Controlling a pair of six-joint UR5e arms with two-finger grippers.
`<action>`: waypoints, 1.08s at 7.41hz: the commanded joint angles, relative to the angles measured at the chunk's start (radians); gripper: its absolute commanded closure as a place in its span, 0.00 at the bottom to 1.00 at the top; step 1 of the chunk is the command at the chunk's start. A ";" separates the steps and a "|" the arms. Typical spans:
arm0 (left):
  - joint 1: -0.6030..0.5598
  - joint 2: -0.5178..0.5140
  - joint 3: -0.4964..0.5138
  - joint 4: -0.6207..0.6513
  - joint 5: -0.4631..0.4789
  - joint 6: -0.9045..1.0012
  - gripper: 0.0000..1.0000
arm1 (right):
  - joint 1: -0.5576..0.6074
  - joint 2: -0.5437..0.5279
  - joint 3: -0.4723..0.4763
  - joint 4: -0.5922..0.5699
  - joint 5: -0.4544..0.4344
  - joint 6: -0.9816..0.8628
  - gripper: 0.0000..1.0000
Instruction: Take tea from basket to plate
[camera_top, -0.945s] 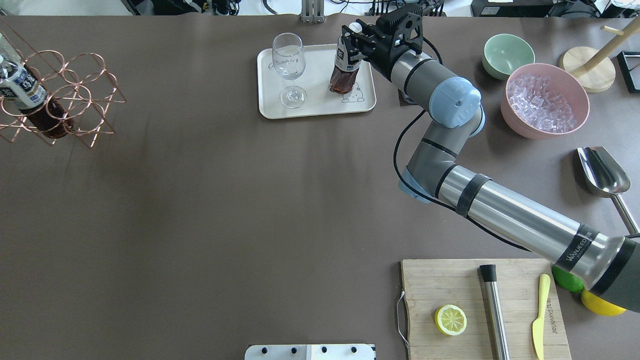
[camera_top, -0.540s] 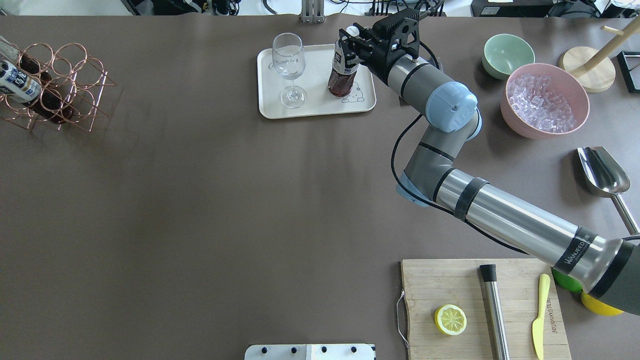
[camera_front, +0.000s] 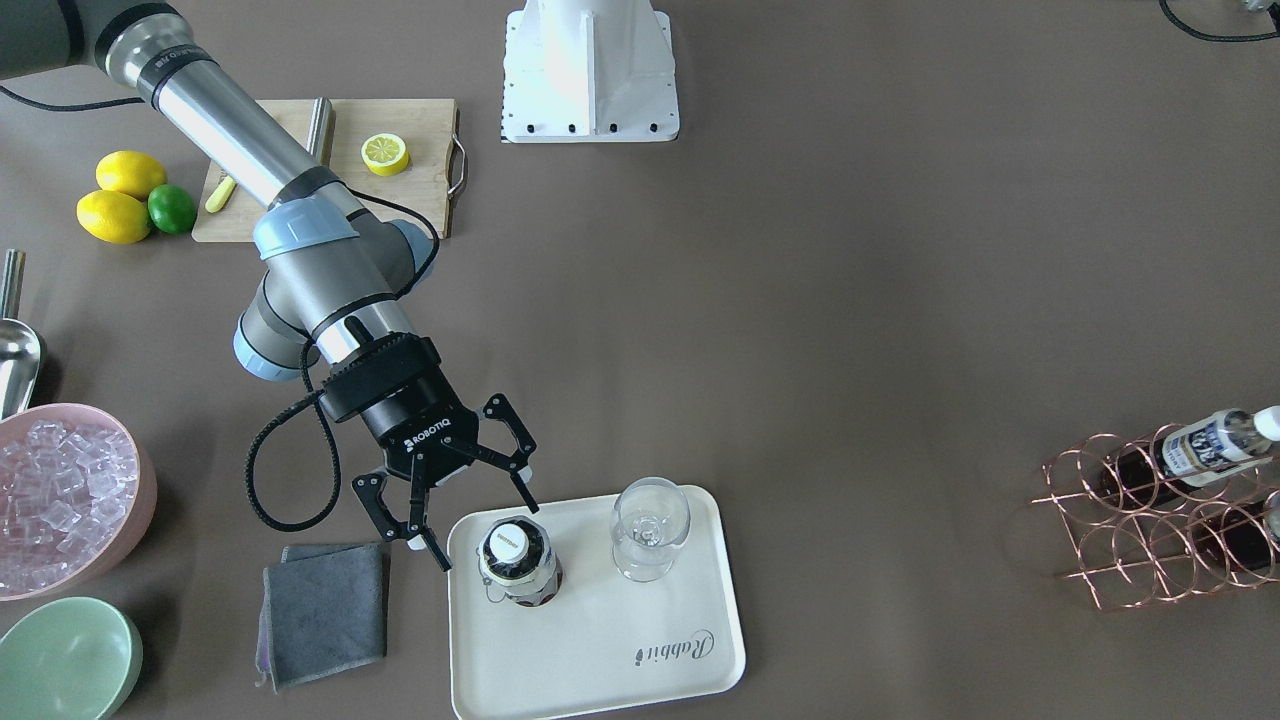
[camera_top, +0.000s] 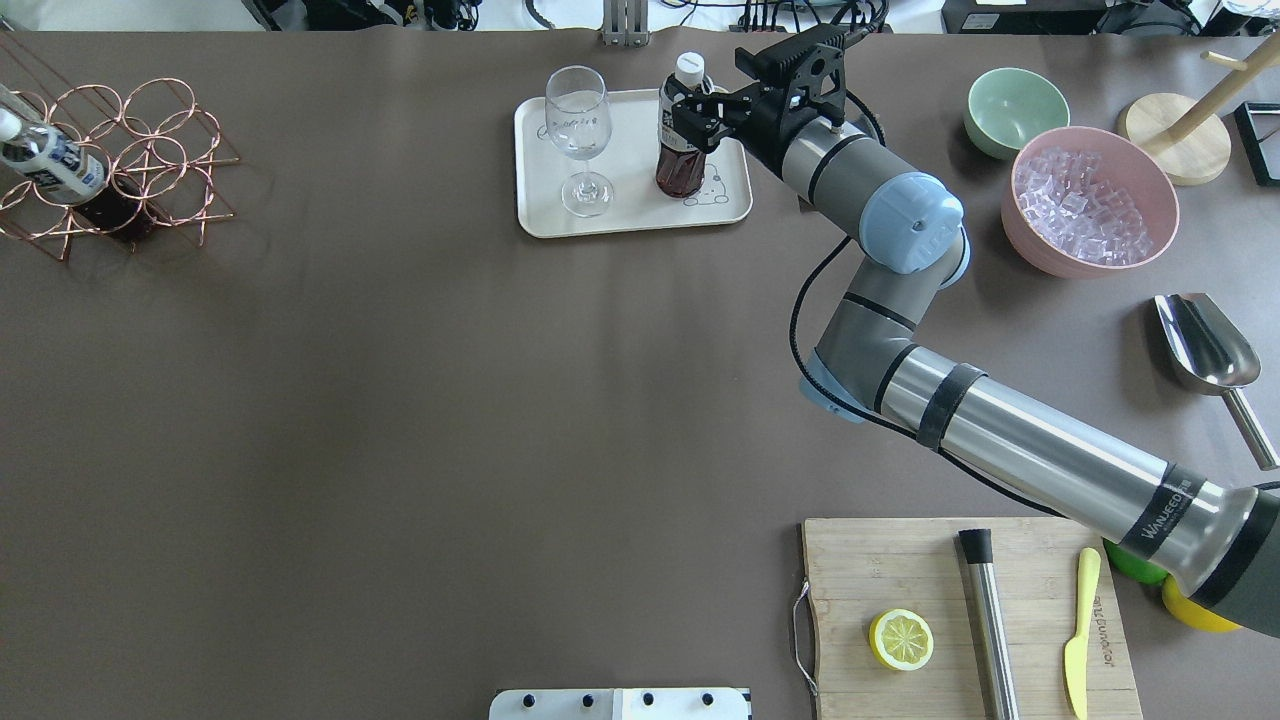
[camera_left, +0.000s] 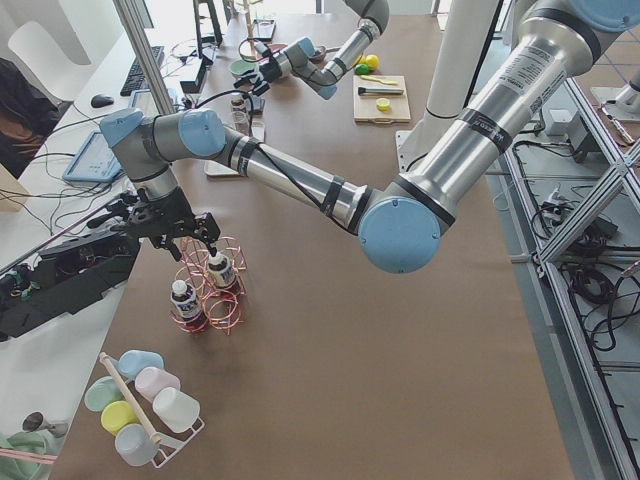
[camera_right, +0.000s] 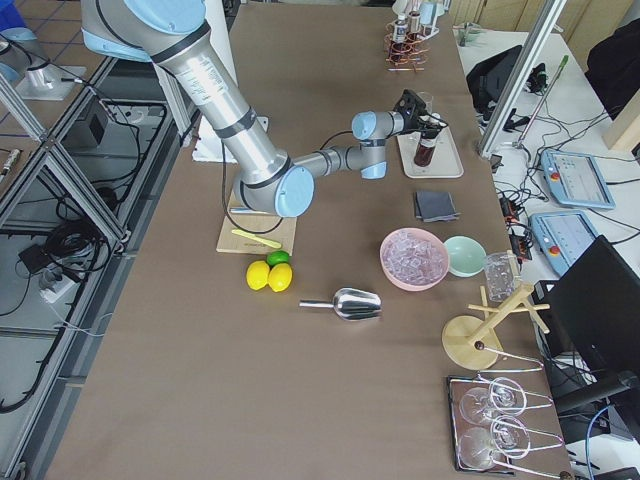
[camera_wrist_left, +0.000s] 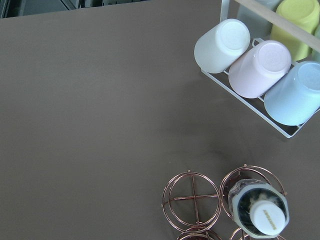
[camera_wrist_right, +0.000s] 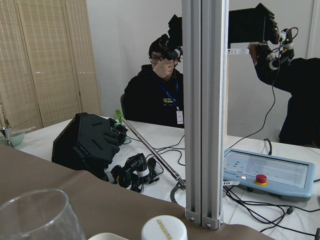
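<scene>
A tea bottle (camera_top: 680, 150) stands upright on the cream plate (camera_top: 630, 205), next to the printed bear; it also shows in the front view (camera_front: 515, 560). My right gripper (camera_front: 488, 536) is open, its fingers spread at the bottle's upper part and apart from it; in the overhead view it (camera_top: 703, 112) is just right of the bottle. The copper wire basket (camera_top: 120, 160) stands at the far left with two more tea bottles (camera_left: 220, 270) in its cells. My left gripper (camera_left: 168, 235) hovers over the basket, and it is open.
A stemmed glass (camera_top: 578, 130) shares the plate, left of the bottle. A grey cloth (camera_front: 325, 610) lies beside the plate. A pink bowl of ice (camera_top: 1090, 200), a green bowl (camera_top: 1015, 110), a metal scoop (camera_top: 1205, 345) and a cutting board (camera_top: 900, 570) are to the right. A mug rack (camera_wrist_left: 260, 65) stands near the basket.
My right gripper has opened and let go of the tea bottle, which now stands upright on the plate. The basket at the far left has shifted.
</scene>
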 joint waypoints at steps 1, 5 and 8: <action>-0.057 -0.002 -0.015 0.005 -0.002 0.007 0.01 | -0.008 -0.039 0.060 0.000 0.005 0.000 0.00; -0.103 0.278 -0.512 0.123 -0.010 0.104 0.01 | -0.008 -0.178 0.222 -0.020 0.128 0.001 0.00; -0.111 0.454 -0.624 0.110 -0.128 0.527 0.01 | -0.010 -0.292 0.394 -0.179 0.282 -0.005 0.00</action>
